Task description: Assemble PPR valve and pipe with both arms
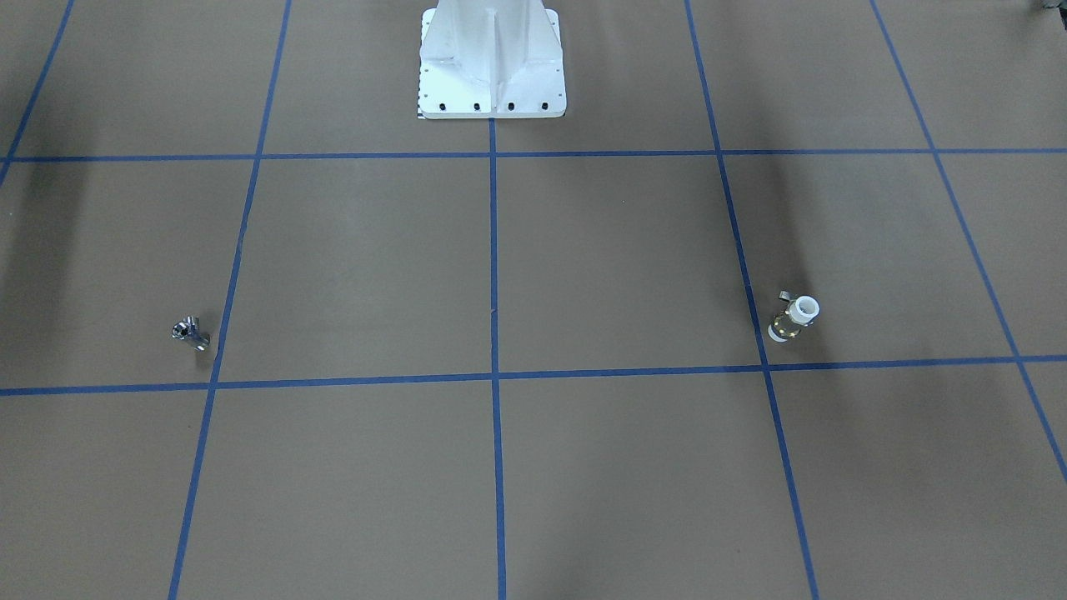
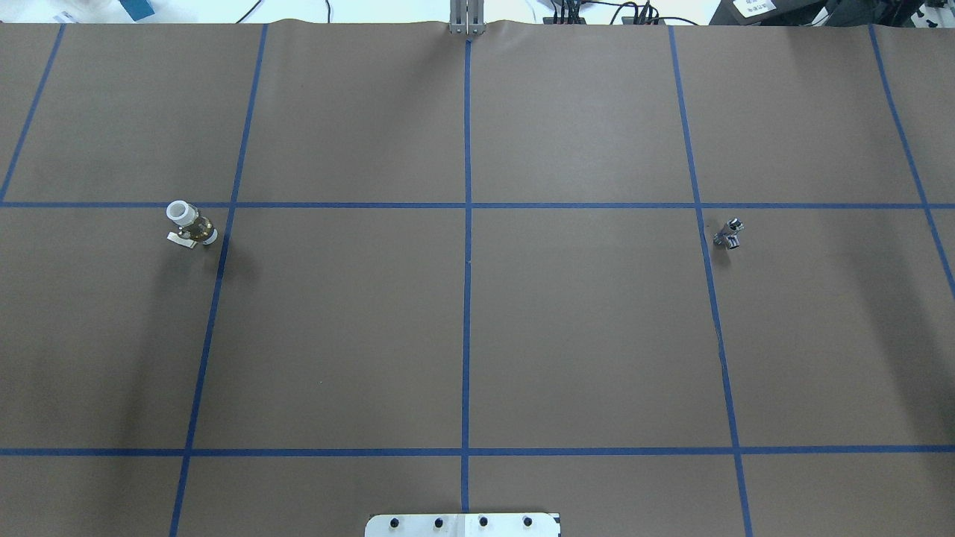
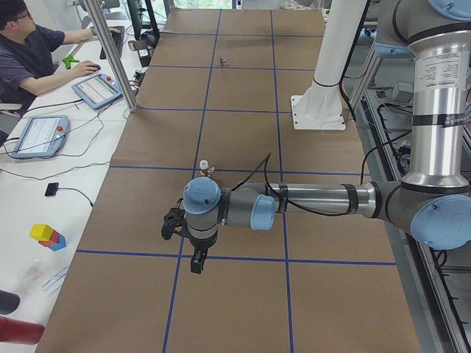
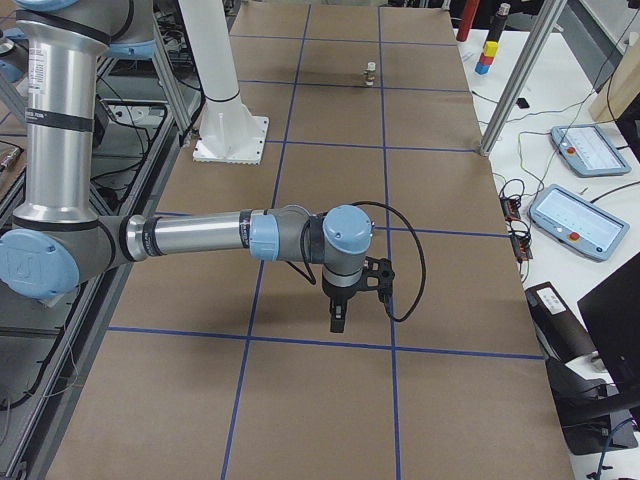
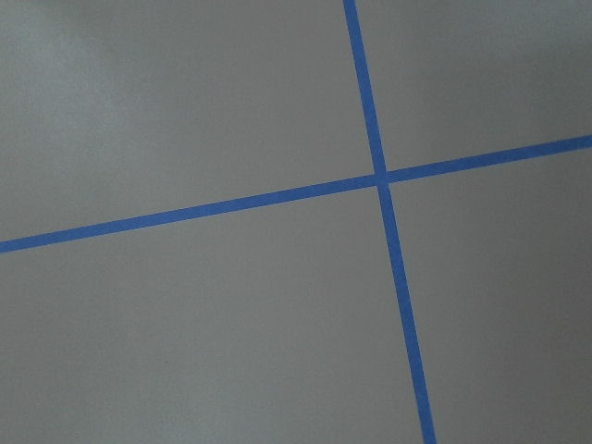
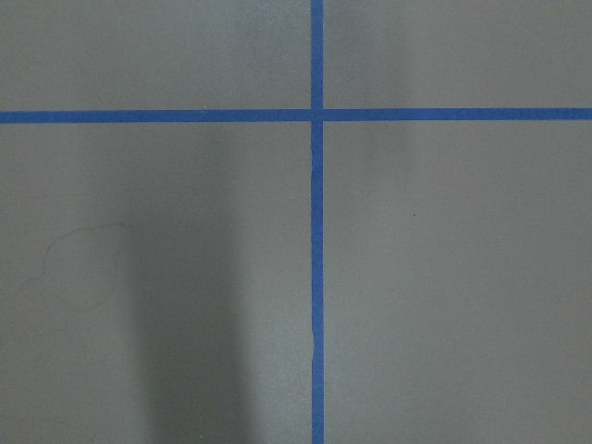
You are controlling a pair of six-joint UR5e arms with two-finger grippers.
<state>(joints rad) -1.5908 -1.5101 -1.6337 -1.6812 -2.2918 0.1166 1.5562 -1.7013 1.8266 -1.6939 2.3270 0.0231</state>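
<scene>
The PPR valve, with white ring ends, a brass middle and a grey lever, lies on the brown paper on my left side. The pipe, a tiny chrome fitting, lies on my right side. My left gripper shows only in the exterior left view, hanging above the table nearer the camera than the valve; it is open. My right gripper shows only in the exterior right view, above the paper; it is open. Both wrist views show only paper and blue tape.
The white bolted pedestal stands at the robot's side of the table. A seated operator, tablets and coloured blocks are on the side bench. Aluminium posts stand at the table's far edge.
</scene>
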